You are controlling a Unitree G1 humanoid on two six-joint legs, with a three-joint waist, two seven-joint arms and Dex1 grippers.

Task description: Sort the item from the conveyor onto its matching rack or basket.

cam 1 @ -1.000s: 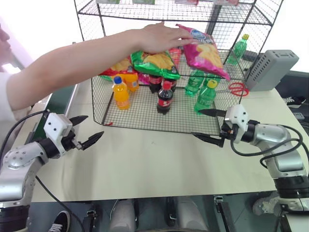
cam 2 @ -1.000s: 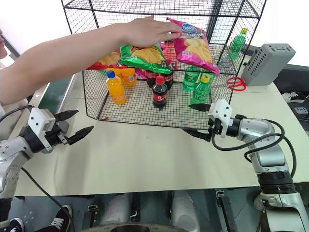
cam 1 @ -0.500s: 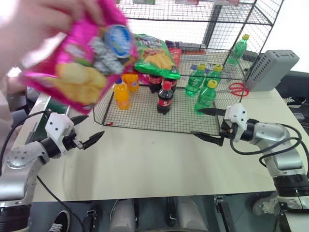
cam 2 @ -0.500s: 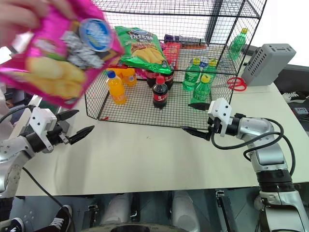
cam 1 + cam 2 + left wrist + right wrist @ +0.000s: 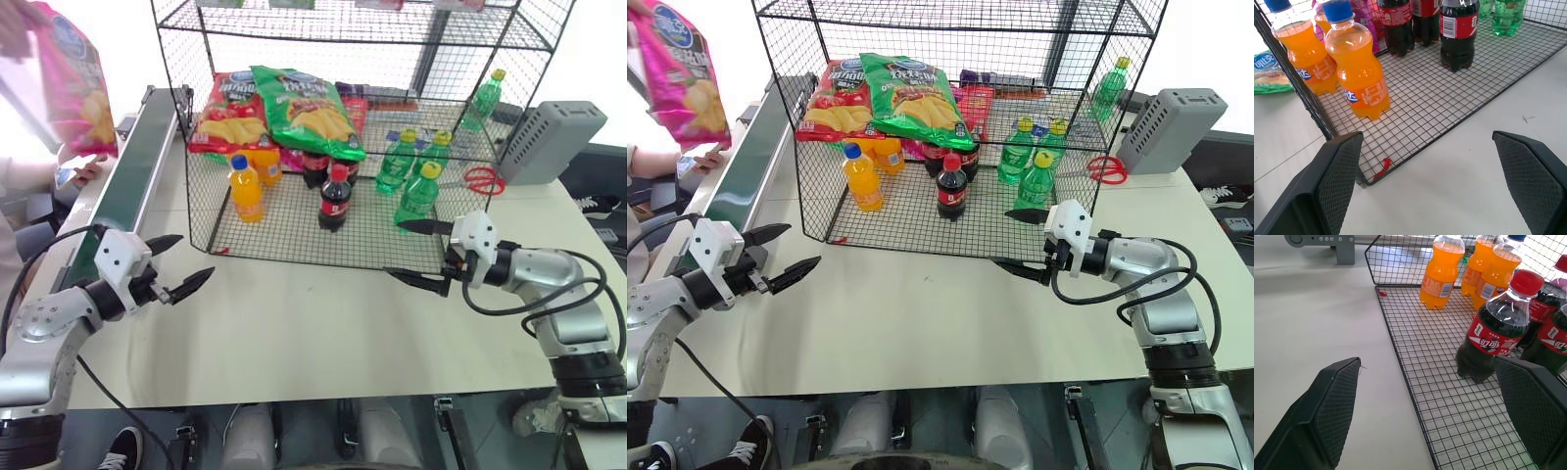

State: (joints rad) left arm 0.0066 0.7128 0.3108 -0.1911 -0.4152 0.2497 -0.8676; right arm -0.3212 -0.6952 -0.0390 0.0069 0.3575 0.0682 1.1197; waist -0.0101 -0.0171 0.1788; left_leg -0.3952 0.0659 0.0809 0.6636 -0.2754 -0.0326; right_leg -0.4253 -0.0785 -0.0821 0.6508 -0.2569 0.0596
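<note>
Left eye view — pink chip bag [image 5: 76,83] held above conveyor [image 5: 132,181]; left gripper [image 5: 179,268] and right gripper [image 5: 419,254] wide open, empty — best wait until it lies flat before gripping.

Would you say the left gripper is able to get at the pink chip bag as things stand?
Probably not: the pink chip bag hangs from a person's hand, up above the conveyor, while the open left gripper sits low over the table.

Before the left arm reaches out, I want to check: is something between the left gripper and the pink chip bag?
Nothing on the table blocks it, but the pink chip bag hangs in a person's hand above the conveyor, well away from the open left gripper.
</note>
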